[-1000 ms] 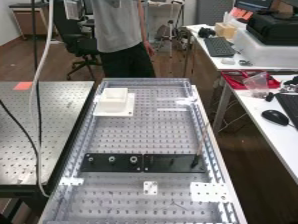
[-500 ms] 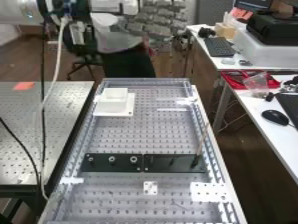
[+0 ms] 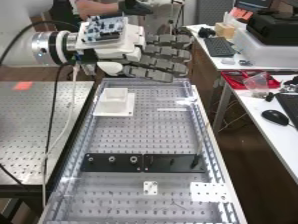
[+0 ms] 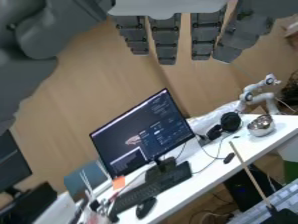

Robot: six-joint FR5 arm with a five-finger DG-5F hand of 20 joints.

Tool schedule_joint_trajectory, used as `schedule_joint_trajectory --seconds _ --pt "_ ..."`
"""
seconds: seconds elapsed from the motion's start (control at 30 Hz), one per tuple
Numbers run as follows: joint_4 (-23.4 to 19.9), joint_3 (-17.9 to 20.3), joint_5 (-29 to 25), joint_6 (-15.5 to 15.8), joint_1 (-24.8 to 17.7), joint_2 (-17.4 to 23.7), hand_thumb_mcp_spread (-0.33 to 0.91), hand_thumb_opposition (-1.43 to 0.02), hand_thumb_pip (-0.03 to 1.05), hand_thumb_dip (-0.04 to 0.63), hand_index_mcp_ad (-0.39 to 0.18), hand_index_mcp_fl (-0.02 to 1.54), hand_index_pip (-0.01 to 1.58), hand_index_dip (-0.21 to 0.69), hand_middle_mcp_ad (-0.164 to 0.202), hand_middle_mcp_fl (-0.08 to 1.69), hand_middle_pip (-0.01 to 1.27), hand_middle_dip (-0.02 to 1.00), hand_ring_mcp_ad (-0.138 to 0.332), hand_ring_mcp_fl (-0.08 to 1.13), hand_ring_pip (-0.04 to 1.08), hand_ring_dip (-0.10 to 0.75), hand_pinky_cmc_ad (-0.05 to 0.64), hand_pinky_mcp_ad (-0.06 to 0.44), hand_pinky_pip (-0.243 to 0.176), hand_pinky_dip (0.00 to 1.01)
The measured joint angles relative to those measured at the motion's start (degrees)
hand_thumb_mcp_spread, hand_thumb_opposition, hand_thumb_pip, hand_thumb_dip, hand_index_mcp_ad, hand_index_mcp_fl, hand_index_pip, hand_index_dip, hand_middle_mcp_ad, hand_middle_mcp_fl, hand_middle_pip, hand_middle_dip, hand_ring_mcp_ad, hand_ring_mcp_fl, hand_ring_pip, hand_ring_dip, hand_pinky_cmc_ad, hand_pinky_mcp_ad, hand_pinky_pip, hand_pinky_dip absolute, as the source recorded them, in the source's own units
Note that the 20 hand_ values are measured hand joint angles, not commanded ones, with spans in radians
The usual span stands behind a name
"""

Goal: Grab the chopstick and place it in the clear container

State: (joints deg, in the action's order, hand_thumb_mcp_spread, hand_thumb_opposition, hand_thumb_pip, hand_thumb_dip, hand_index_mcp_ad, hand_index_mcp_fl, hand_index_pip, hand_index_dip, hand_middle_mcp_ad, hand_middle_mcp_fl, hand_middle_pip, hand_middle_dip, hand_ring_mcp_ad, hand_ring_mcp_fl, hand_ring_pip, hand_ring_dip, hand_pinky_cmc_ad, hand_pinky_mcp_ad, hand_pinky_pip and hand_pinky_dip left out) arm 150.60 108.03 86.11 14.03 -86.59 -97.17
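In the high view, the hand (image 3: 158, 56) hangs over the bench's far end, its fingers straight and spread, holding nothing. Straight fingers also show in the wrist view, where the hand (image 4: 165, 39) is well away from the thin wooden chopstick (image 4: 249, 172). That chopstick (image 3: 201, 143) stands slightly tilted in the high view, its lower end at the right part of a black plate (image 3: 174, 163) near the bench's right side. The clear, whitish square container (image 3: 115, 96) rests on a white base at the bench's far left, just nearer than the hand.
Clear rails (image 3: 211, 155) run along the perforated bench's sides. White plates (image 3: 209, 192) lie at its near end. A side table (image 3: 41, 130) stands left, a desk with a mouse (image 3: 275, 117) and keyboard right. Cables hang at the left.
The arm has come in from the upper left, and the hand has moved rightward and down to above the bench's far end. The chopstick and container have stayed put.
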Motion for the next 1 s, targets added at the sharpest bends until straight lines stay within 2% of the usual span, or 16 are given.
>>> schedule_joint_trajectory --seconds 0.07,0.2,0.33,0.37,0.43,0.53,0.6,0.63,0.7,0.8,0.87,0.93,1.0 --pt "-3.0 1.04 -0.76 -2.24 0.18 -0.78 0.15 -0.62 0.35 0.002 0.04 0.01 0.07 0.024 0.126 0.0 0.14 0.06 0.206 0.0 0.07 0.012 0.333 0.168 -0.138 0.14" --pt "-9.72 2.93 -2.99 -7.62 0.61 -2.83 0.17 -0.62 0.39 0.005 0.023 0.01 0.06 0.103 0.126 0.02 0.14 0.15 0.204 0.0 0.06 0.012 0.333 0.166 -0.14 0.14" --pt "-13.23 3.54 -5.96 -11.07 0.95 -5.38 0.2 -0.63 0.42 0.007 0.002 0.02 0.07 0.176 0.122 0.07 0.14 0.22 0.213 0.0 0.07 0.016 0.328 0.18 -0.14 0.15" --pt "-14.37 3.6 -7.29 -12.23 1.02 -6.32 0.2 -0.64 0.44 0.007 0.0 0.06 0.07 0.215 0.122 0.08 0.14 0.24 0.215 0.0 0.07 0.012 0.349 0.185 -0.14 0.15" --pt "-15.98 3.59 -9.02 -13.91 1.09 -7.64 0.2 -0.63 0.49 0.007 -0.007 0.09 0.07 0.243 0.126 0.13 0.14 0.27 0.215 0.0 0.07 0.012 0.344 0.185 -0.14 0.16" --pt "-17.83 3.17 -11.21 -16.68 1.25 -9.87 0.23 -0.66 0.53 0.051 -0.03 0.16 0.09 0.312 0.122 0.2 0.14 0.34 0.215 0.0 0.07 0.012 0.367 0.183 -0.138 0.17" --pt "-18.48 2.5 -13.03 -18.21 1.35 -11.34 0.25 -0.66 0.57 0.086 -0.037 0.19 0.09 0.328 0.126 0.22 0.14 0.41 0.215 0.0 0.07 0.017 0.368 0.187 -0.143 0.18" --pt "-18.64 2.36 -13.37 -18.52 1.37 -11.6 0.24 -0.68 0.61 0.087 -0.038 0.21 0.09 0.33 0.126 0.23 0.14 0.43 0.215 0.0 0.07 0.017 0.379 0.187 -0.143 0.19" --pt "-19.72 1.83 -15.3 -20.53 1.42 -12.93 0.28 -0.69 0.68 0.133 -0.058 0.26 0.12 0.328 0.122 0.26 0.14 0.47 0.215 0.0 0.08 0.021 0.379 0.187 -0.143 0.19" --pt "-21.22 0.83 -18.7 -23.28 1.45 -15.07 0.31 -0.72 0.78 0.188 -0.091 0.37 0.29 0.314 0.122 0.34 0.14 0.48 0.211 0.01 0.09 0.035 0.374 0.183 -0.14 0.2" --pt "-21.49 -0.2 -19.98 -24.77 1.49 -16.45 0.32 -0.74 0.79 0.244 -0.093 0.38 0.34 0.25 0.122 0.4 0.15 0.5 0.209 0.01 0.09 0.079 0.377 0.183 -0.143 0.21" --pt "-21.46 -1.35 -20.54 -26.19 1.54 -17.7 0.32 -0.74 0.79 0.265 -0.093 0.39 0.4 0.225 0.126 0.44 0.16 0.5 0.213 0.03 0.09 0.103 0.377 0.183 -0.143 0.21" --pt "-20.91 -3.02 -21.14 -28.06 1.61 -19.29 0.32 -0.74 0.79 0.283 -0.096 0.39 0.47 0.194 0.122 0.47 0.2 0.5 0.197 0.08 0.1 0.119 0.377 0.187 -0.14 0.21"
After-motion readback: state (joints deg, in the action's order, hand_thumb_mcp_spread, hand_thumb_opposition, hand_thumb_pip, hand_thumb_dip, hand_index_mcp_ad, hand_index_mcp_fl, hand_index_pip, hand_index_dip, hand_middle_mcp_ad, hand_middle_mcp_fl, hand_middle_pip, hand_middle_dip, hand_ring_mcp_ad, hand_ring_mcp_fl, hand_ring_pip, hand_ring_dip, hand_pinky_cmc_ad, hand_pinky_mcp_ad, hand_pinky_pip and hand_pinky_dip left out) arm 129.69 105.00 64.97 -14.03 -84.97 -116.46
